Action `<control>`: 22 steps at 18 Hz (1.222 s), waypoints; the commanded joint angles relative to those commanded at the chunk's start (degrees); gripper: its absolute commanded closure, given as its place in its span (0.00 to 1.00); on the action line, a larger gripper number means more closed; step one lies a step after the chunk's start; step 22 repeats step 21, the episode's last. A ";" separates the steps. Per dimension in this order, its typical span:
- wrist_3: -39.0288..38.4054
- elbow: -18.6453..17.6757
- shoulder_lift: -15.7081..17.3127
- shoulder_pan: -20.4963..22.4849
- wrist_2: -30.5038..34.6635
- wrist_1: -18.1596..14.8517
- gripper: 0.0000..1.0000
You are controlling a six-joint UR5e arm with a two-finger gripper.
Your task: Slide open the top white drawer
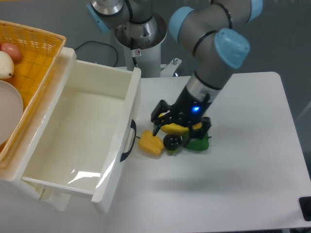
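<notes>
The top white drawer [127, 104] stands pulled far out toward the table, and its deep box is empty. A curved black handle [129, 141] sits on its front panel. My gripper [164, 134] hangs a short way to the right of that handle, apart from it and well above a cluster of toy food. Its black fingers [157, 118] are spread open and nothing is gripped between them.
Under and beside the gripper lie a yellow bell pepper [150, 144], a yellow item [175, 129] and a green pepper [198, 142]. An orange wicker basket [36, 54] with a white plate and round items sits on the cabinet at left. A dark object [306, 207] is at the table's bottom right corner.
</notes>
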 joint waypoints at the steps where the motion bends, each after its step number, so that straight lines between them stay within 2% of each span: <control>1: 1.48 0.00 0.00 0.88 0.00 0.09 0.00; 6: 19.13 -0.18 -0.26 6.24 1.13 0.35 0.00; 9: 27.22 -0.44 -0.61 8.97 11.04 0.88 0.00; 12: 37.16 -0.44 -1.84 9.41 17.56 0.79 0.00; 14: 39.64 -0.44 -4.56 9.15 25.89 0.79 0.00; 18: 46.12 1.31 -10.36 9.06 33.38 2.45 0.00; 20: 49.82 1.67 -10.90 9.24 34.72 3.77 0.00; 22: 49.84 1.93 -11.25 9.24 34.72 3.95 0.00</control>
